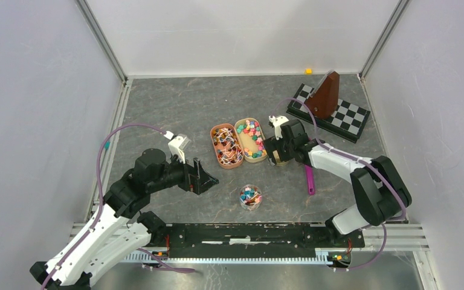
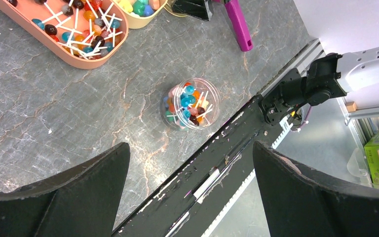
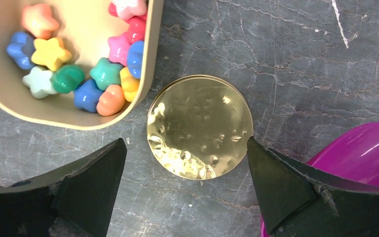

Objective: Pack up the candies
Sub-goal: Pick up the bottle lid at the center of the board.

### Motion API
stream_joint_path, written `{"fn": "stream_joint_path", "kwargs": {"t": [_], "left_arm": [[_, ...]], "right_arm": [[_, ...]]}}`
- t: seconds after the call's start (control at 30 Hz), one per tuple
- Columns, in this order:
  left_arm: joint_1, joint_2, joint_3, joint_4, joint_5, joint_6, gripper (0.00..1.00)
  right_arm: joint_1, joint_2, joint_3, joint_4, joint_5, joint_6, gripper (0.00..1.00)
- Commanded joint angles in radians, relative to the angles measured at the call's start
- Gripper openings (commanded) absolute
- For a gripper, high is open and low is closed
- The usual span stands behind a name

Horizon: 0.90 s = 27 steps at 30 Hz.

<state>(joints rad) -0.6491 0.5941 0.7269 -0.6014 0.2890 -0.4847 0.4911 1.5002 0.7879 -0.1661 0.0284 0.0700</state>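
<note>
The candies [image 3: 103, 74], small star pieces in pink, yellow, green, blue and orange, lie in a beige oval tray [image 1: 251, 140], which also shows in the right wrist view [image 3: 152, 59]. A round gold lid [image 3: 200, 126] lies flat on the table beside that tray. My right gripper [image 3: 185, 143] is open and empty, low over the lid with a finger on each side. A clear jar [image 1: 250, 196] holding coloured sweets stands near the front; it also shows in the left wrist view [image 2: 191, 102]. My left gripper [image 2: 191, 145] is open and empty, left of the jar in the top view [image 1: 208, 178].
An orange-brown oval tray [image 1: 226, 145] of white-stick sweets sits left of the beige tray. A purple scoop [image 1: 309, 179] lies right of the lid. A checkered board with a brown pyramid [image 1: 325, 96] stands at back right. A black rail [image 1: 248, 232] runs along the near edge.
</note>
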Motion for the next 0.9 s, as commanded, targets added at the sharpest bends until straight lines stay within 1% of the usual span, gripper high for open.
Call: {"fn": "stream_joint_path", "kwargs": {"t": [0.0,0.6,0.67,0.77,0.87], "left_arm": [[0.005,0.008,0.014,0.002,-0.001,0.043,1.00],[0.006,0.023,0.016,0.002,0.003,0.045,1.00],[0.006,0.022,0.016,0.002,0.004,0.044,1.00],[0.006,0.022,0.016,0.003,0.006,0.044,1.00],[0.006,0.021,0.016,0.003,0.006,0.044,1.00]], "right_arm": [[-0.018,0.033,0.045,0.058,0.002,-0.002,0.98],[-0.057,0.105,0.047,0.091,-0.026,0.006,0.98],[-0.059,0.106,0.043,0.095,-0.056,0.007,0.98],[-0.061,0.112,0.042,0.095,-0.066,0.010,0.95],[-0.062,0.114,0.040,0.093,-0.077,0.012,0.89]]}}
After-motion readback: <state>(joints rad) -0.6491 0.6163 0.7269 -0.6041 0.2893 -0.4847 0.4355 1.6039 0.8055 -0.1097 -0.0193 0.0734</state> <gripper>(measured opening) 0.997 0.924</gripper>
